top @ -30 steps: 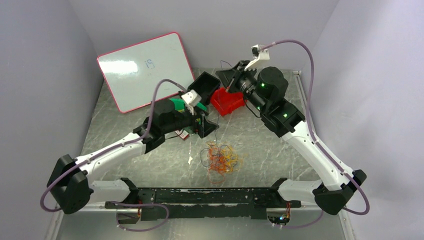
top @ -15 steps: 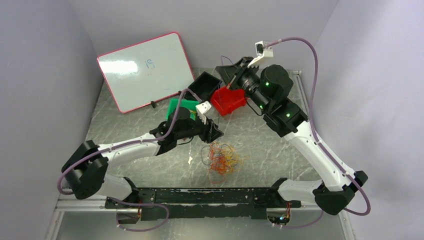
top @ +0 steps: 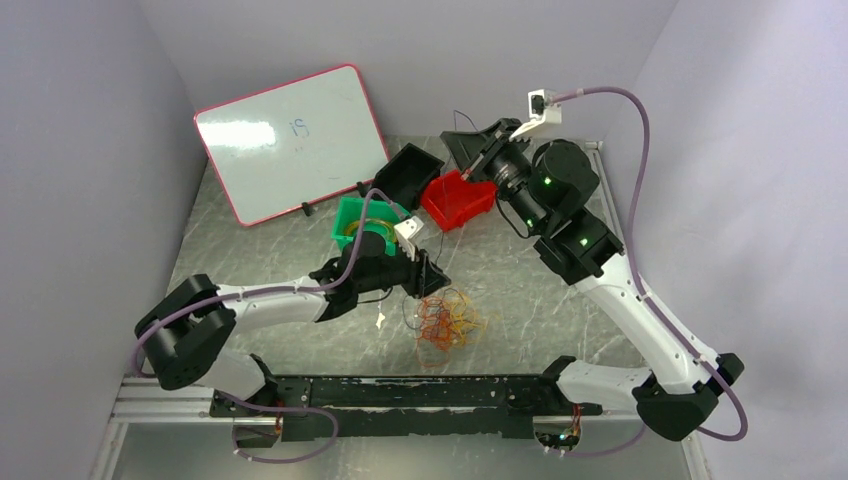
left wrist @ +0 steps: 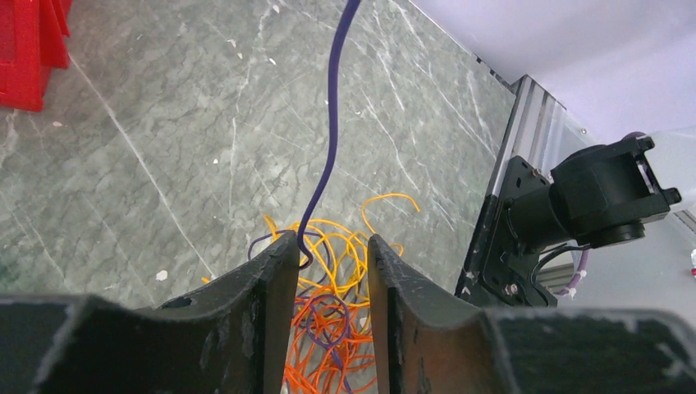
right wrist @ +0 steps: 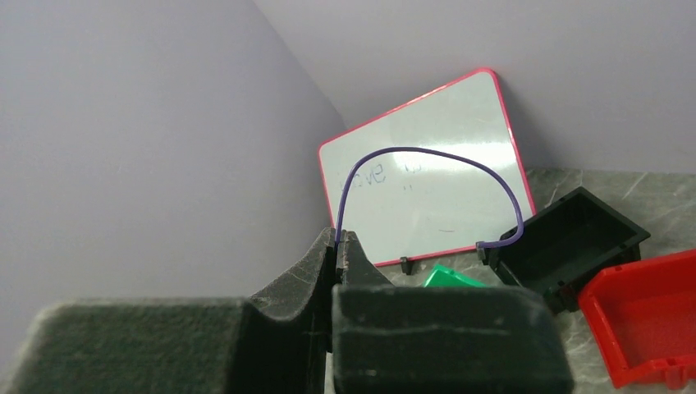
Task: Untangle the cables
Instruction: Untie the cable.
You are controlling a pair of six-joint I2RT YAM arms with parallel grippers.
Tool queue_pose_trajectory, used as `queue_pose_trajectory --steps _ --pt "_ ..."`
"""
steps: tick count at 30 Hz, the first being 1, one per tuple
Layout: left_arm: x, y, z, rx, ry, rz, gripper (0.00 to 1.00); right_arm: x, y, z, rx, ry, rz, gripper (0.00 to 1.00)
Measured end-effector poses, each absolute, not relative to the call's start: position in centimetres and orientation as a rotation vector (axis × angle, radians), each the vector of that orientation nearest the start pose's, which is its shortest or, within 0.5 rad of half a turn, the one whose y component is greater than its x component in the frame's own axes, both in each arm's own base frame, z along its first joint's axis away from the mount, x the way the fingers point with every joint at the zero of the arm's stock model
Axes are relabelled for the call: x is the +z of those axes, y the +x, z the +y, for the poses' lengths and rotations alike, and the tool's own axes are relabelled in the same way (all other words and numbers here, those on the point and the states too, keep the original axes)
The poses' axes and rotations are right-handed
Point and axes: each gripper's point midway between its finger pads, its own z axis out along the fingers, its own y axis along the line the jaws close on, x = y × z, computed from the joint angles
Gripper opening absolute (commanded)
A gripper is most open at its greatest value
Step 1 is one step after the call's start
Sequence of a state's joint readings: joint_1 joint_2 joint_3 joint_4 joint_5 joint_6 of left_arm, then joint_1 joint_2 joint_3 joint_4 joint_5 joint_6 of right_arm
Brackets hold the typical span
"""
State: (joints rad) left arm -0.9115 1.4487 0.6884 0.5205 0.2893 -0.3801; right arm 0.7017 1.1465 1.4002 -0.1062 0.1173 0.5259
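The cables (top: 448,318) lie as an orange, yellow and purple tangle on the marble table (top: 560,290). My left gripper (top: 430,280) hangs over the tangle's back edge. In the left wrist view its jaws (left wrist: 332,238) are open a narrow gap, with the cables (left wrist: 336,304) showing between them. A purple cable (left wrist: 328,123) runs down from above, and its hooked end touches the left finger's tip. My right gripper (top: 462,150) is raised at the back and shut (right wrist: 341,238) on a thin purple cable (right wrist: 427,152). That cable hangs down to my left gripper.
A black bin (top: 408,170), a red bin (top: 457,200) and a green bin (top: 362,220) stand behind the tangle. A red-framed whiteboard (top: 290,140) leans at the back left. The black base rail (top: 400,390) runs along the near edge.
My left arm has swung forward and down from the green bin to the tangle, its jaws narrowing. The right gripper has lifted slightly back and right with its purple cable.
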Motion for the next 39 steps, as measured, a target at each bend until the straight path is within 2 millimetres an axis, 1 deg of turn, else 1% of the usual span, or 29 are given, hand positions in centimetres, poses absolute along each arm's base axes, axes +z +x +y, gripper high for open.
queue_pose_trajectory --steps 2,3,6,7,14,17,19,23,26,27,31,34,35,37,39 --pt "15.6 21.2 -38.0 -1.161 0.708 1.824 0.36 47.0 29.5 24.8 0.925 -0.014 1.492 0.0" --pt "15.7 21.3 -38.1 -1.169 0.696 1.82 0.32 46.8 29.5 24.8 0.927 -0.008 1.494 0.0" --pt "15.7 21.6 -38.5 -1.19 0.668 1.815 0.11 46.1 29.6 24.9 0.934 0.007 1.504 0.0" --pt "15.6 21.6 -38.6 -1.195 0.662 1.815 0.08 46.1 29.6 24.9 0.935 0.009 1.506 0.0" --pt "14.8 22.0 -39.1 -1.21 0.633 1.833 0.07 45.8 29.8 24.8 0.935 0.029 1.508 0.0" --pt "15.1 22.2 -38.8 -1.187 0.624 1.832 0.07 45.0 30.1 24.3 0.902 0.044 1.512 0.0" --pt "15.5 22.4 -38.4 -1.155 0.619 1.83 0.07 43.6 30.3 23.6 0.862 0.073 1.523 0.0" --pt "17.8 23.1 -37.4 -1.074 0.621 1.79 0.07 38.9 30.7 21.7 0.761 0.127 1.586 0.0" --pt "20.4 23.6 -37.0 -1.028 0.633 1.753 0.07 36.0 30.7 21.0 0.706 0.146 1.632 0.0" --pt "21.7 23.8 -36.9 -1.015 0.636 1.731 0.07 35.3 30.8 20.8 0.694 0.148 1.646 0.0" --pt "27.0 24.4 -36.5 -0.983 0.632 1.636 0.07 33.6 30.6 20.6 0.675 0.145 1.675 0.0" --pt "29.9 24.8 -36.0 -0.947 0.619 1.593 0.07 32.8 30.1 20.7 0.677 0.112 1.685 0.0" --pt "30.8 25.1 -35.9 -0.93 0.613 1.582 0.07 32.6 29.9 20.8 0.684 0.089 1.683 0.0" --pt "31.9 25.5 -35.5 -0.896 0.605 1.574 0.07 32.3 29.2 21.2 0.704 0.027 1.676 0.0" --pt "32.3 25.7 -35.2 -0.867 0.603 1.575 0.07 32.3 28.4 21.5 0.727 -0.034 1.661 0.0"
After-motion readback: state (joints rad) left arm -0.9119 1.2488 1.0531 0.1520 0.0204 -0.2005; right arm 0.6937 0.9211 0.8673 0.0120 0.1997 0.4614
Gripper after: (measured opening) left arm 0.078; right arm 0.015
